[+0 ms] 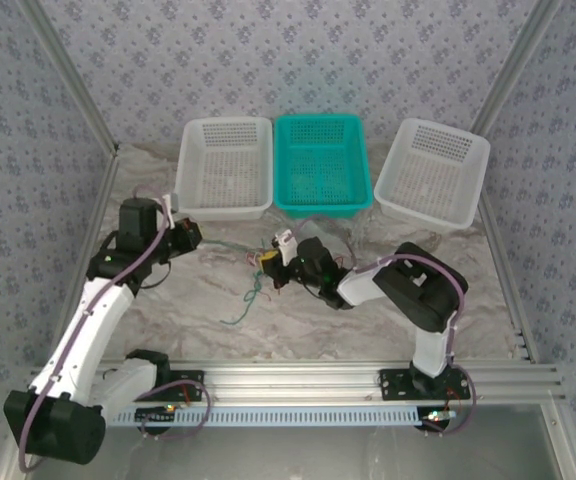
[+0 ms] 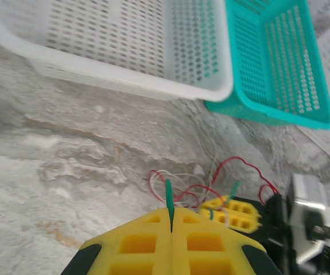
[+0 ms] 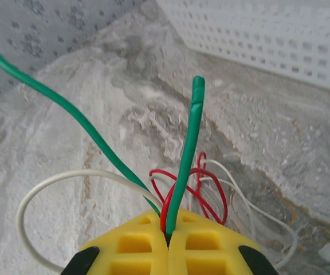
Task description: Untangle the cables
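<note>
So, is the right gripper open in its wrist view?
No, the right gripper is shut, clamped on a green wire and a red wire.

Floral-patterned walls (image 1: 268, 60); marbled tabletop (image 1: 193, 325); aluminium rail (image 1: 298, 373) at near edge; even light.

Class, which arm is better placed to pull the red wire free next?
Right, likely: the right claw pinches a red wire and a green wire; the left claw grips only green wire.

We see glossy perforated plastic baskets (image 1: 225, 168), matt, rough marbled table cover (image 1: 188, 300), smooth plastic-sheathed cables (image 3: 182, 166), matt yellow moulded plastic pads (image 3: 136, 252), our brushed metal rail (image 1: 298, 378).
</note>
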